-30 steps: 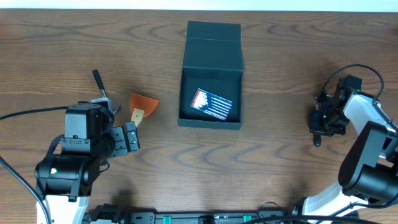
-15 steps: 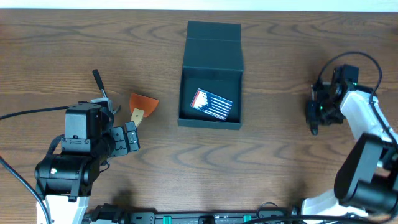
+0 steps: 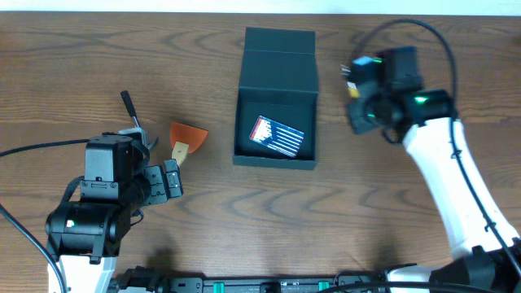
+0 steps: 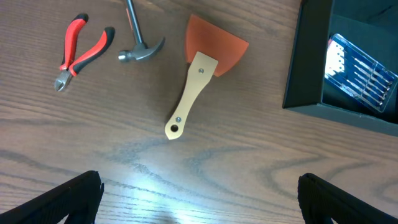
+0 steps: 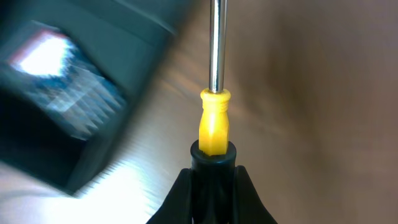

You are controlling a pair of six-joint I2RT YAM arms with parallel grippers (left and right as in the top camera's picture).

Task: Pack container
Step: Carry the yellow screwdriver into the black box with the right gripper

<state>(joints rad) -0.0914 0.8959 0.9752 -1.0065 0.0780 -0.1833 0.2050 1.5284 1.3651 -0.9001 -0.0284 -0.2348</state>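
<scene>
Right pincer [image 5: 211, 180] grips screwdriver [image 5: 214, 121]; pack [image 3: 277, 135] in container [image 3: 275, 160] illegible.

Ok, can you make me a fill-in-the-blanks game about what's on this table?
1. The right gripper has its jaws shut on a screwdriver whose plastic part is ____.
2. The lid of the container is ____.
3. The pliers have ____ handles.
4. The blade of the scraper is ____.
Missing words: yellow; open; red; orange.
</scene>
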